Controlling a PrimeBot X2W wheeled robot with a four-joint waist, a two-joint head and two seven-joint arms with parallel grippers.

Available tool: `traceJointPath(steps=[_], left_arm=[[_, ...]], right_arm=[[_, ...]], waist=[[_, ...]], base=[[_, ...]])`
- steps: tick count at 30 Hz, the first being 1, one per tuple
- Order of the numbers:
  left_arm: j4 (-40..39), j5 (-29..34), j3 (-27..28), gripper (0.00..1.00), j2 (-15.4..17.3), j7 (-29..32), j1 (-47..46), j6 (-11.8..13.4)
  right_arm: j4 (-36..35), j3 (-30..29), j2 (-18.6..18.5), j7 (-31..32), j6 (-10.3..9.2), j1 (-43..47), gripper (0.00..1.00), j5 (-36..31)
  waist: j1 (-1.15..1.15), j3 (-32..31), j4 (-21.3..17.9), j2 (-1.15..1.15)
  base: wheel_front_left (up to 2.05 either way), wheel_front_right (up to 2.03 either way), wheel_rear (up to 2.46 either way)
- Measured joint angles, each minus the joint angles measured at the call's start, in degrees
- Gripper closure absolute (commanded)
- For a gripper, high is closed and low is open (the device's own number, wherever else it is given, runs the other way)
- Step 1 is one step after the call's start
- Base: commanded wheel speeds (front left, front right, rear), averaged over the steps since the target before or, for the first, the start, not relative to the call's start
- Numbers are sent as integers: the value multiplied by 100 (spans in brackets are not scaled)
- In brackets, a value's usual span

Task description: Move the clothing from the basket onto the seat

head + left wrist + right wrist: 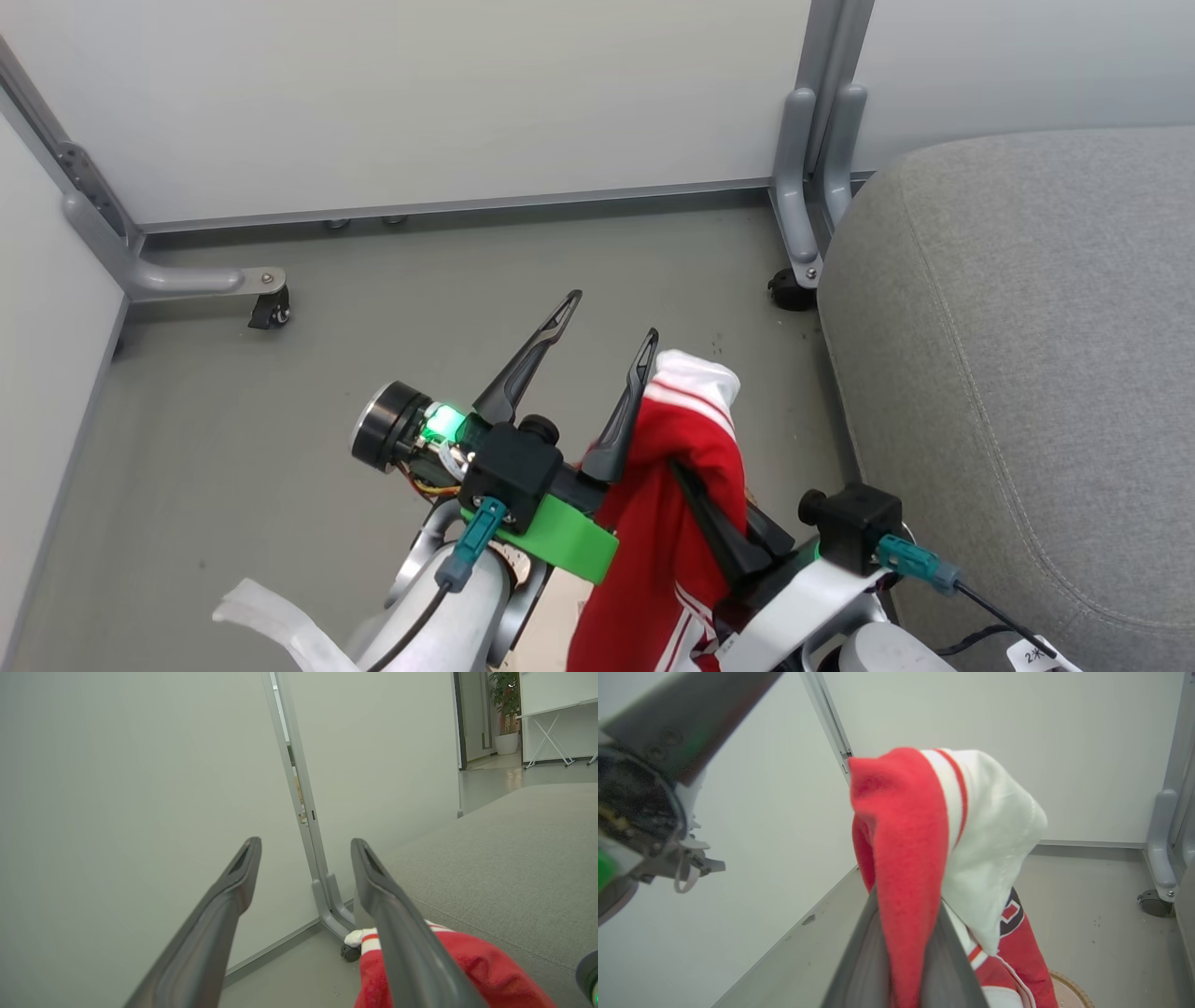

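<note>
The right tool (908, 905) is clamped on a red sports garment (901, 826) with white stripe trim and white lining. The cloth hangs from the fingers over the grey floor (280, 401), beside the light-grey seat (1027, 327) and not lying on it. A dark emblem (1011, 912) on the cloth carries letters, too folded to read. Under the garment shows a corner of the basket (1071, 989) — its brown woven rim. The left tool (609, 317) has its fingers apart and empty, just beside the garment. A small white cable tag (1036, 653) begins with "2".
</note>
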Motion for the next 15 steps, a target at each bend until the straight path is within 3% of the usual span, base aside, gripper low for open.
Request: traceJointPath(steps=[8,15], left_arm=[[263,-98,12,0,0,-2,-2,-54],[550,-565,48,0,-2,-2,103,-185]], right_arm=[[-34,-43,1,0,0,-1,100,-19],[-118,-266,-9,0,0,-5,100,-91]], waist=[[0,42,-12,0],[0,98,-112,0]], base=[[0,0,0],[0,0,0]])
